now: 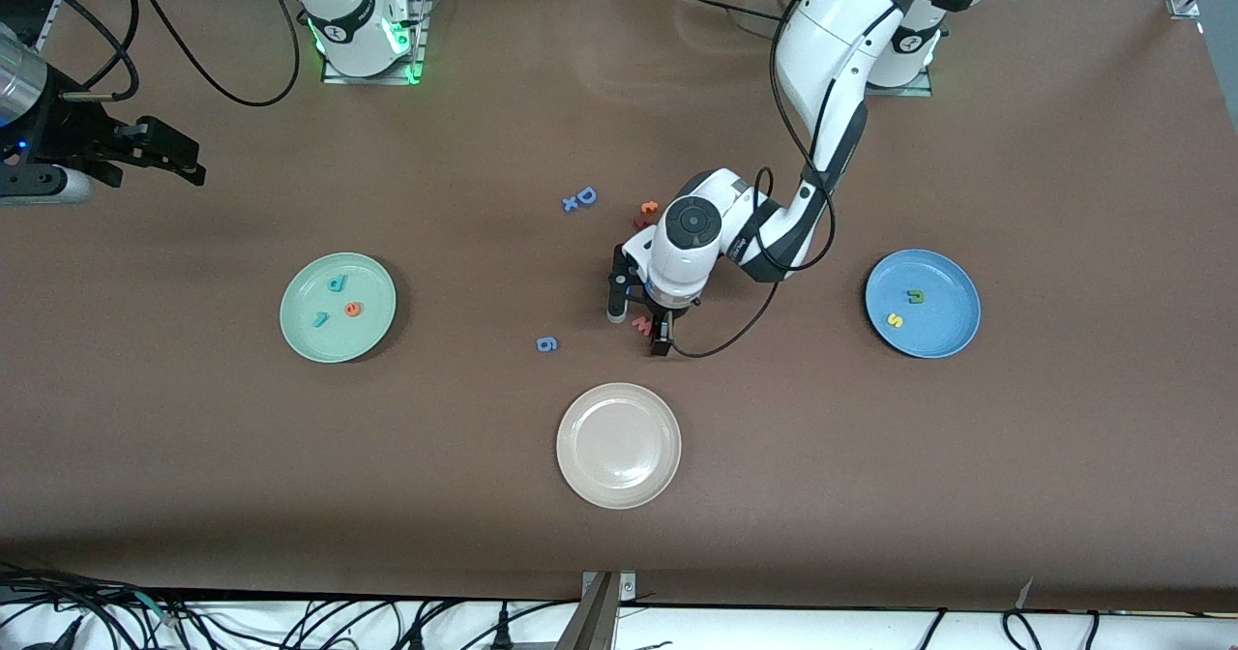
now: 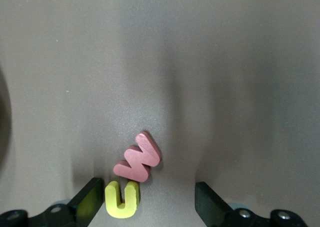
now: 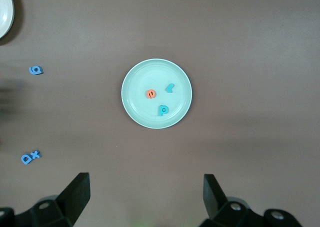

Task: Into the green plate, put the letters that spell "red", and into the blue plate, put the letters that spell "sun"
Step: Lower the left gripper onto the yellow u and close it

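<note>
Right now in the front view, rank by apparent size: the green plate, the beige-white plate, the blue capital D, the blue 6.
1. Beige-white plate looks slightly largest, but it lies nearest the camera, so unsure against the next.
2. Green plate.
3. Blue capital D.
4. Blue 6, close to the D.

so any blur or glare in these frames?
Left wrist view: pink w and yellow u sharp, with soft vertical shadow bands on the table. Right wrist view: smear at one edge, green plate crisp. Front view: sheen on the beige plate.
</note>
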Tool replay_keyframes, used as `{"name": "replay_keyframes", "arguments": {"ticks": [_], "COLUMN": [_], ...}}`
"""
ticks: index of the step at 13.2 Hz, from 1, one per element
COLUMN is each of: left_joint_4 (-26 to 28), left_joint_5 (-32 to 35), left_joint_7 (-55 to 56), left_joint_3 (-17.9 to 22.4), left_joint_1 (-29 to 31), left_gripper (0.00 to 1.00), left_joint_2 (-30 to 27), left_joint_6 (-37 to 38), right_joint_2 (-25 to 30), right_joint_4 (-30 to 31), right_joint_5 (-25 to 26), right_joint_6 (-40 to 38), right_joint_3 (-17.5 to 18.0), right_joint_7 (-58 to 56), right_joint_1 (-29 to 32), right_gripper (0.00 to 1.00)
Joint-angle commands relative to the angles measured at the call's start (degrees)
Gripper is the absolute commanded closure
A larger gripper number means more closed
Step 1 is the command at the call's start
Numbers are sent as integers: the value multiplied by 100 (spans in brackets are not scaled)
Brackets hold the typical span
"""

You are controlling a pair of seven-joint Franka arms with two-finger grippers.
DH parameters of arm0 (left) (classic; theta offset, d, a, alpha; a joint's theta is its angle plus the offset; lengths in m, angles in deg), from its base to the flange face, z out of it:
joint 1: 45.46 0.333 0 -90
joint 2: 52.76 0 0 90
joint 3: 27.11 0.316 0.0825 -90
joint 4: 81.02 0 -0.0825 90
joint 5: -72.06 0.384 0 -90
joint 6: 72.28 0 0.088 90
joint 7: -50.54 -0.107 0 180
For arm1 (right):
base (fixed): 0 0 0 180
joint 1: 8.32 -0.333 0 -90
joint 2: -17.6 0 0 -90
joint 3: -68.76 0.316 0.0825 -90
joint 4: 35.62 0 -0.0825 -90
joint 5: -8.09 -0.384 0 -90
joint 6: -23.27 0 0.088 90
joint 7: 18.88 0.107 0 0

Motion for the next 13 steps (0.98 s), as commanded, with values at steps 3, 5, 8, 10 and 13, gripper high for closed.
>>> {"name": "replay_keyframes", "arguments": {"ticks": [3,5,8,10,13], "left_joint_4": [-222,-222,-222,-213,-204], "left_joint_5": [116,116,116,124,125], "left_joint_7": [104,104,104,104,95], "left_joint_3": [90,90,99,125,178], "left_joint_1": [-78,-69,-78,-69,-69], "left_gripper": [35,43,48,48,60], "left_joint_2": [257,257,257,257,257], "left_joint_6": [-131,-131,-131,-131,-140], "right_joint_2": [-42,-42,-42,-42,-42], "right_joint_4": [-95,-95,-95,-95,-95], "right_joint_5": [-74,-83,-74,-83,-83], "right_joint_6": [29,38,46,64,73], "right_joint_3": [9,9,9,9,9], "right_joint_7": [-90,-99,-90,-99,-99], "right_joint_1": [20,20,20,20,20], "right_gripper": [0,0,0,0,0]}}
